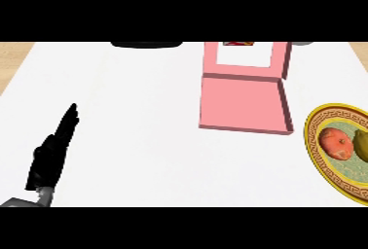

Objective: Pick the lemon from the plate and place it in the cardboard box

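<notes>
A gold-rimmed plate (316, 146) lies at the right edge, cut off by the view's border. On it sit a red-orange fruit (336, 144) and, beside it at the very edge, a yellow-green lemon (360, 147), only partly in view. A pink box (244, 99) with its lid folded open lies on the white counter, up and left of the plate. My left hand (50, 155) stands at the lower left, fingers straight and pointing up, far from both plate and box. No right hand shows.
A dark object (147, 44) sits at the counter's far edge, upper left of the box. A small red and yellow item (238, 43) shows inside the box's far end. White counter stretches between my left hand and the box.
</notes>
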Controlling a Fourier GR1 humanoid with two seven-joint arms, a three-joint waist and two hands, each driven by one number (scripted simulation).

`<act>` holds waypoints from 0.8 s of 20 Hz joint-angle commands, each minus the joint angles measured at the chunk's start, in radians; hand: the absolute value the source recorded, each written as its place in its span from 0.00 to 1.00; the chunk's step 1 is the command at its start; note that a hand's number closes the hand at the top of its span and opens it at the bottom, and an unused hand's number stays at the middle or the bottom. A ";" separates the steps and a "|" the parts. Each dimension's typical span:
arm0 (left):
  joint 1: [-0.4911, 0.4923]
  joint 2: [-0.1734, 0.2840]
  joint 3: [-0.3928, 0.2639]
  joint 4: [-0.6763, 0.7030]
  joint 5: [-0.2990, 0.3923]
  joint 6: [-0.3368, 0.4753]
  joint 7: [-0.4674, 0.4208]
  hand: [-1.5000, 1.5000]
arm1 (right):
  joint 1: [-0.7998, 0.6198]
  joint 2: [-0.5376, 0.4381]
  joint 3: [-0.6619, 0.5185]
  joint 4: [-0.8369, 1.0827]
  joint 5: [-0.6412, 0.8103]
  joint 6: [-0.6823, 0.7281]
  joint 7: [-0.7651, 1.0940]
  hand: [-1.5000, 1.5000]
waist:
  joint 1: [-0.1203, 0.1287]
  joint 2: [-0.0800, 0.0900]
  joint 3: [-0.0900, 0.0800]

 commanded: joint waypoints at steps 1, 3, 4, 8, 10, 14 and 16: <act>-0.030 -0.017 -0.002 0.029 -0.012 -0.002 0.010 0.50 | 0.000 -0.126 0.100 0.007 0.098 0.146 0.056 0.00 | 0.005 0.001 -0.001; -0.003 -0.031 -0.018 0.034 -0.032 0.000 -0.029 0.50 | -0.013 -0.128 0.151 -0.012 0.140 0.176 0.082 0.00 | 0.013 0.000 0.000; -0.007 -0.018 -0.001 0.008 -0.025 -0.005 -0.012 0.50 | -0.034 -0.112 0.171 -0.052 0.129 0.217 0.133 0.00 | 0.013 -0.003 -0.001; 0.005 -0.019 0.042 0.031 -0.007 -0.050 -0.016 0.50 | -0.044 -0.033 0.213 -0.074 0.188 0.205 0.181 0.00 | 0.002 -0.005 0.000; 0.015 -0.050 0.027 -0.001 -0.048 -0.008 0.017 0.50 | 0.030 -0.047 0.172 -0.220 0.138 0.233 0.297 0.00 | -0.015 -0.009 0.000; 0.043 -0.013 0.066 -0.084 -0.061 -0.048 0.068 0.50 | 0.039 0.007 0.154 -0.245 0.188 0.197 0.373 0.00 | -0.008 -0.009 0.000; 0.059 -0.067 0.055 -0.046 -0.068 -0.060 0.016 0.50 | -0.063 0.064 0.190 -0.143 0.257 0.187 0.352 0.00 | 0.005 -0.004 0.001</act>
